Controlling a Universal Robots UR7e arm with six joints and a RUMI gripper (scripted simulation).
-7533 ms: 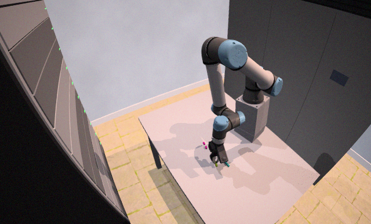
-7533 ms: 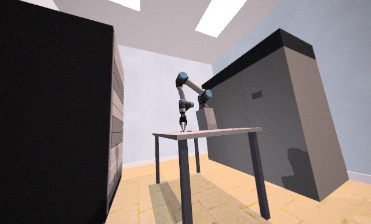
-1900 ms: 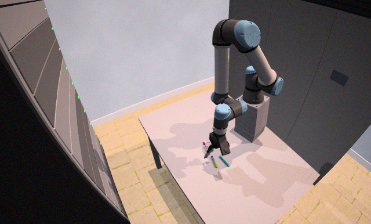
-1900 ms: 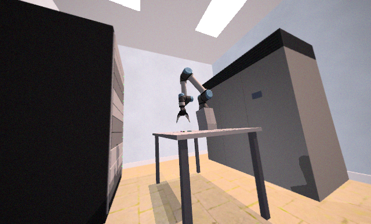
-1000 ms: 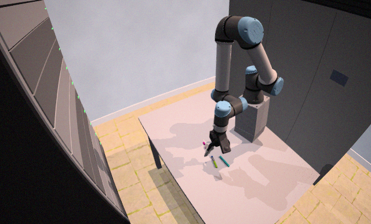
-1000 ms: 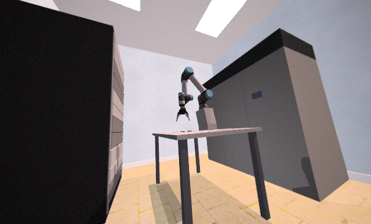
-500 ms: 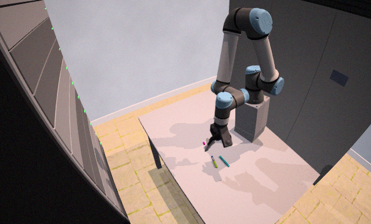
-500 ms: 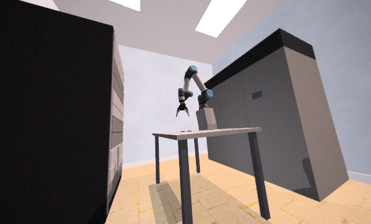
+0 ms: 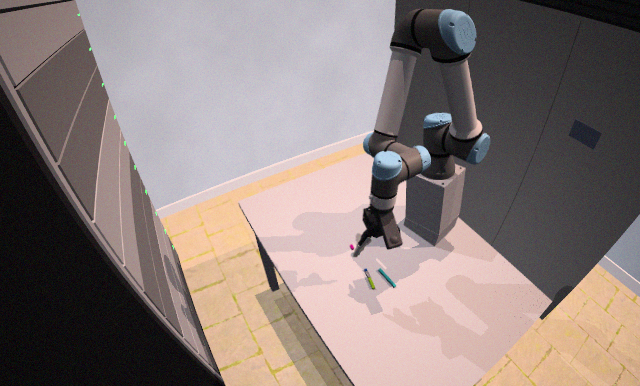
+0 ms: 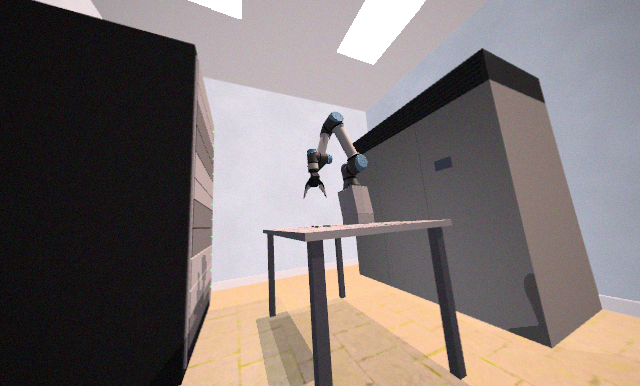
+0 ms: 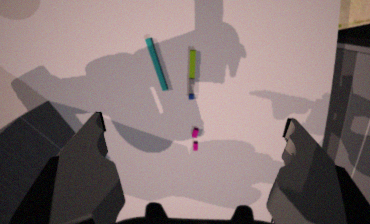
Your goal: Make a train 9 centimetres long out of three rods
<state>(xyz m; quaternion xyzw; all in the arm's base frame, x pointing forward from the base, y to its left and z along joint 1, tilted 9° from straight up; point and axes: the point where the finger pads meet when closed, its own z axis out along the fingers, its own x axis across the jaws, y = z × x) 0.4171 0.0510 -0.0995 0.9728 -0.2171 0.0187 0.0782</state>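
In the wrist view a lime rod (image 11: 192,63), a short grey rod (image 11: 191,87) and a small blue rod (image 11: 191,96) lie end to end in one straight line. A turquoise rod (image 11: 156,63) lies slanted to their left, apart from them. Two small magenta pieces (image 11: 195,138) lie nearer to me, roughly in line with the blue end but a gap away. My gripper (image 11: 193,116) is open and empty, well above the table over the magenta pieces. The top view shows the line of rods (image 9: 369,278), the turquoise rod (image 9: 386,278), a magenta spot (image 9: 351,246) and my gripper (image 9: 376,243).
The arm's pedestal (image 9: 434,207) stands at the table's back edge. The table's left edge (image 9: 277,280) drops to a tiled floor. Dark cabinets stand to the left and right. The exterior view shows my gripper (image 10: 315,192) high above the table (image 10: 357,229).
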